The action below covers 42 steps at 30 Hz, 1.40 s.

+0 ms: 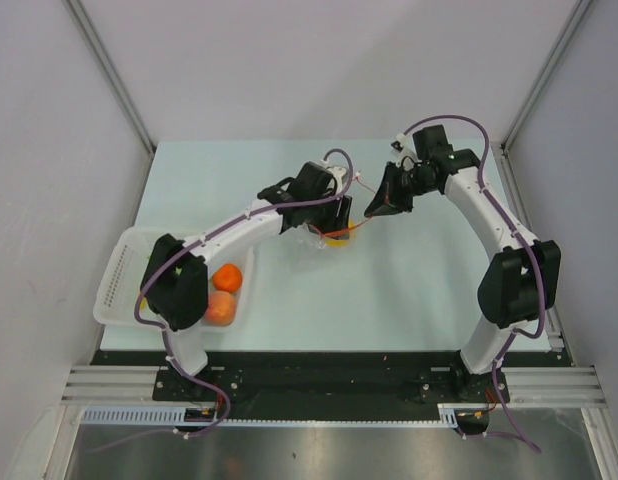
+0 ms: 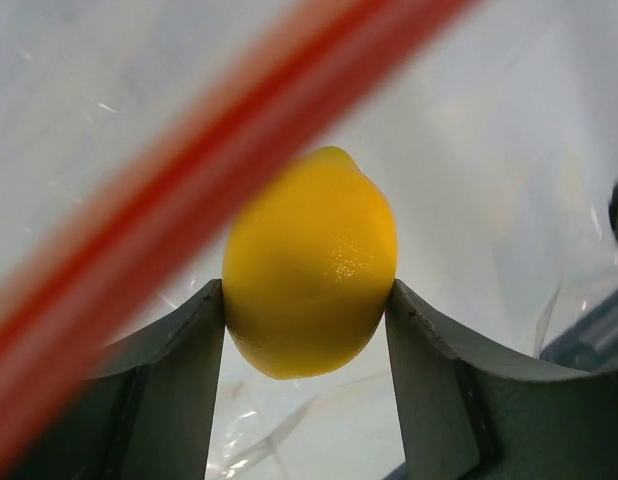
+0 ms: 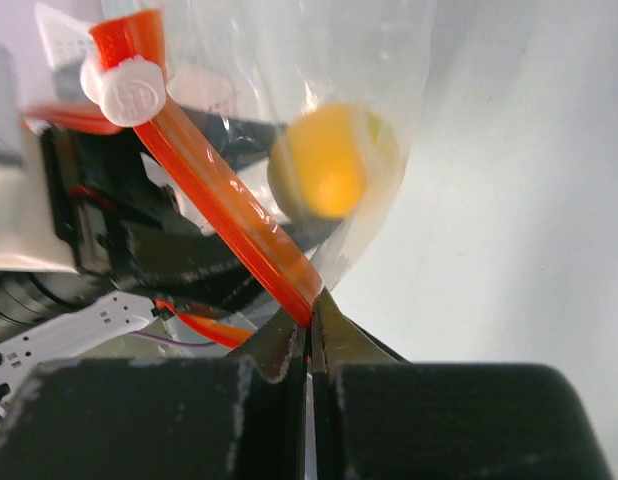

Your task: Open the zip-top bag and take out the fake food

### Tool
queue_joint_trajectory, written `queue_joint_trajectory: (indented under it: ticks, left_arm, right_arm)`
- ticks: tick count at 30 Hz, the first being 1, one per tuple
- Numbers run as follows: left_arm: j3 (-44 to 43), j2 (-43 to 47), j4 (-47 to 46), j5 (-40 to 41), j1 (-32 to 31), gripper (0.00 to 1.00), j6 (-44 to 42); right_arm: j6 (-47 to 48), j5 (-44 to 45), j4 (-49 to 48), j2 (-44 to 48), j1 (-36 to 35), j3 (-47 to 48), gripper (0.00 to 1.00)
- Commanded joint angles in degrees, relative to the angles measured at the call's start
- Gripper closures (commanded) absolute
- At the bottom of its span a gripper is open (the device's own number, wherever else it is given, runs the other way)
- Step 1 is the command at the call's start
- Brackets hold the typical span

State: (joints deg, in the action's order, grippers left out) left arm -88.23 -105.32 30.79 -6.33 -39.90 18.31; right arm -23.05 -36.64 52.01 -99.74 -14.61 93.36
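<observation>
Centrally, arms (image 1: 239, 225) meet: left end effector (image 2: 307, 292) grips lemon (image 2: 311, 250) inside zip-top bag (image 3: 389, 90); right end effector (image 3: 309, 312) pinches strip (image 3: 221, 218).

You see the clear zip-top bag (image 3: 289, 80) at mid-table. One end of its red-orange zip strip (image 3: 229, 215) is pinched in the right gripper (image 3: 309, 312), and a white slider (image 3: 129, 90) sits near the other end. A yellow lemon (image 2: 309, 265) shows inside the film, clamped across its middle by the left gripper (image 2: 307, 300). Two orange fruits (image 1: 225, 292) lie side by side in the white mesh basket (image 1: 119, 270) at the left.
</observation>
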Motion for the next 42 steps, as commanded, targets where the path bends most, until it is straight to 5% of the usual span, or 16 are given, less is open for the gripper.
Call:
queue_joint_trajectory:
  ticks: [1,8,16,21,29,36,42]
  left_arm:
    - [3.7,6.1,-2.4,-8.8,-0.5,1.00,-4.4]
    - [8.2,13.2,-9.4,-6.8,-0.5,1.00,-6.1]
    - [1.7,12.0,-8.7,-1.5,-0.6,1.00,-6.6]
    - [-11.4,3.7,2.1,-1.2,-0.3,1.00,2.2]
    - [-18.9,1.5,10.5,-10.6,1.2,1.00,13.1]
    - [-10.4,6.8,4.7,-19.1,2.6,1.00,23.3]
    - [-7.2,8.2,-0.4,-15.1,3.5,1.00,30.5]
  right_arm:
    - [-0.6,-1.4,-2.5,-0.2,0.5,4.3,1.00]
    - [1.9,-1.5,0.1,-0.8,0.2,4.5,1.00]
    - [3.4,1.6,2.4,1.8,-3.2,3.7,1.00]
    - [3.7,3.0,2.4,2.6,-3.7,3.9,1.00]
    - [6.5,9.9,4.2,3.2,-3.8,3.8,1.00]
    - [6.9,16.2,3.2,3.0,-3.8,6.2,1.00]
    - [6.3,13.1,2.6,3.7,-5.5,6.0,1.00]
